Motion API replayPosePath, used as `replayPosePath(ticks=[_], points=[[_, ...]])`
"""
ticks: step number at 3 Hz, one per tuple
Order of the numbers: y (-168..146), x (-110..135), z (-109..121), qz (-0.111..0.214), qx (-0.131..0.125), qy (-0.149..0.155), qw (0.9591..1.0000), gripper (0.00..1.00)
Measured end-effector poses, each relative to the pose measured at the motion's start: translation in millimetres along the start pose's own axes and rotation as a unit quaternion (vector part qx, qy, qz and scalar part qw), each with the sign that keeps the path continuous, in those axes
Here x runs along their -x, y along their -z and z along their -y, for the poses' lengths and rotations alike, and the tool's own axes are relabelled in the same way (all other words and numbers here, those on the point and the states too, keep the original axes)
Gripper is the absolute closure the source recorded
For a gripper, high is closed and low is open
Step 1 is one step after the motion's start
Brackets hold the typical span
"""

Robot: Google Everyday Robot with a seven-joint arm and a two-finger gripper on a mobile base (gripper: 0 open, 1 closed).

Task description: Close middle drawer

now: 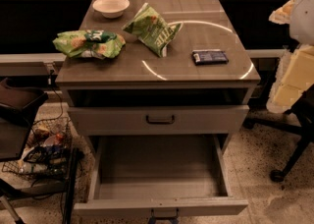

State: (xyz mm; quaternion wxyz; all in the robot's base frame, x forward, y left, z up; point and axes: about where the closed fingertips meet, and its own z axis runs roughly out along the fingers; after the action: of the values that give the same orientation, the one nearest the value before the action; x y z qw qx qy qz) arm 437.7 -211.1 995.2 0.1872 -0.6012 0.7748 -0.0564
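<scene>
The middle drawer (159,188) is pulled far out towards me below the cabinet top. It is a wide plain box and I see nothing inside it. Its flat front (162,207) lies along the bottom of the view, with the small dark handle (164,213) at the centre. The top drawer (159,119) above it stands slightly out, with a dark gap over it. The lowest drawer is hidden under the open one. My arm shows as a pale shape at the right edge, and its lower end, the gripper (282,95), hangs to the right of the cabinet, apart from both drawers.
On the cabinet top (216,34) lie two green chip bags (88,42) (152,27), a white bowl (111,6) and a dark flat packet (209,56). A wire basket of clutter (41,149) stands on the floor at left. A chair base with a caster (277,174) is at right.
</scene>
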Motion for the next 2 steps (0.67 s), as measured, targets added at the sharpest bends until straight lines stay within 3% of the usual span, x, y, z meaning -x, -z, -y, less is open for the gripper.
replayPosePath(ticks=[2], points=[[-10.8,-5.3,-3.5,-0.003,0.000,0.001,1.0000,0.00]])
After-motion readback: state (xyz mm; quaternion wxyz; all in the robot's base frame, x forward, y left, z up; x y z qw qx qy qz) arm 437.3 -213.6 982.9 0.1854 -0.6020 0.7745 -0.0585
